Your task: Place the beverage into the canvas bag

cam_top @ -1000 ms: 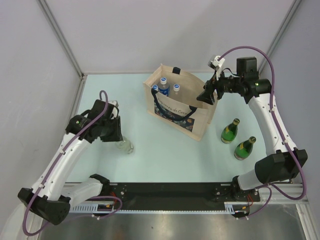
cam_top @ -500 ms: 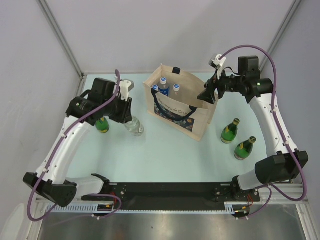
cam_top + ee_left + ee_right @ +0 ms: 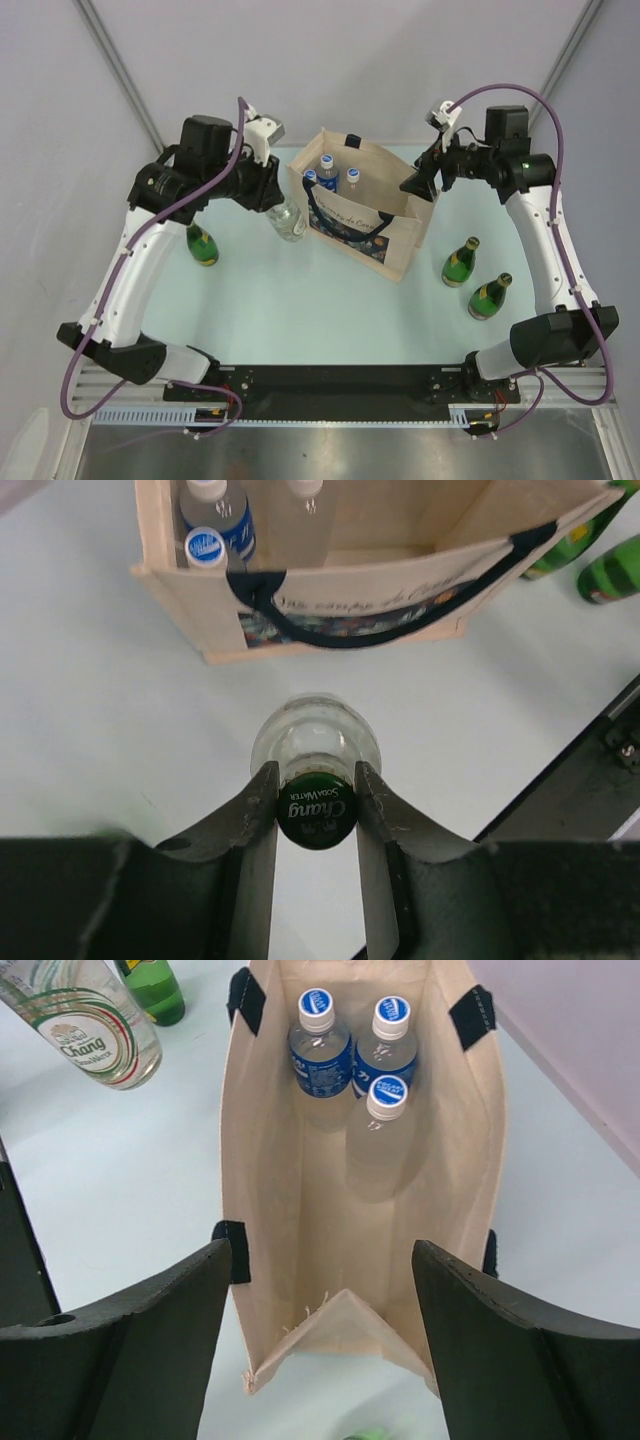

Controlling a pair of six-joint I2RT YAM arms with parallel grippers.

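The canvas bag (image 3: 372,228) stands open in the middle of the table, with three blue-capped water bottles (image 3: 327,170) at its left end. My left gripper (image 3: 272,196) is shut on the neck of a clear Chang soda water bottle (image 3: 288,221) with a green cap (image 3: 316,811). It holds the bottle tilted, off the table, just left of the bag (image 3: 330,590). My right gripper (image 3: 421,185) is open above the bag's right end. In the right wrist view its jaws (image 3: 320,1265) straddle the bag's end wall (image 3: 340,1325), and the clear bottle (image 3: 85,1028) shows at the upper left.
Two green glass bottles (image 3: 460,263) (image 3: 490,296) stand right of the bag. Another green bottle (image 3: 203,244) stands at the left, under my left arm. Grey walls close in the back and sides of the table.
My left arm has lifted the clear bottle and carried it back and to the right, up to the bag's left end, uncovering the left green bottle. My right gripper has hardly moved.
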